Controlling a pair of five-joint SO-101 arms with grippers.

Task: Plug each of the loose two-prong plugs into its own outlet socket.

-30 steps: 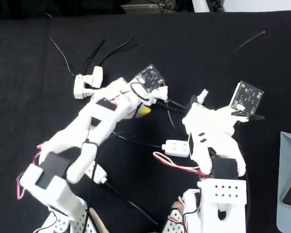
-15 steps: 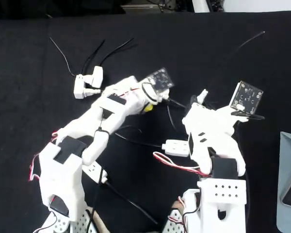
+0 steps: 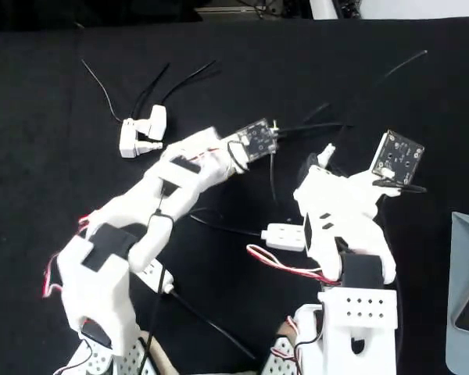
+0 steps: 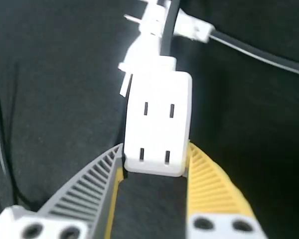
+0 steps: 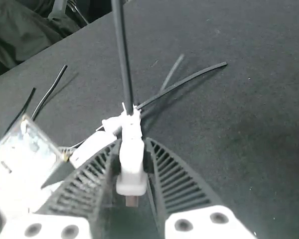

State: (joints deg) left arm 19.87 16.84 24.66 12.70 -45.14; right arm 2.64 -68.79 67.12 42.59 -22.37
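Left pincer (image 4: 155, 148) clamped on a white outlet (image 4: 158, 124) over the dark surface (image 3: 47, 94), blurred white piece at its far end, possibly a plug, right pincer (image 5: 132, 143) close by gripping a white plug (image 5: 130, 167) with black cord (image 5: 120, 50), second outlet (image 3: 285, 237) beside the right arm.

A white socket block (image 4: 158, 132) is showing between grey and yellow ribbed fingers (image 4: 84, 186); a white plug (image 5: 130, 159) is trailing black cord (image 5: 120, 45) over black cloth (image 5: 249, 99).
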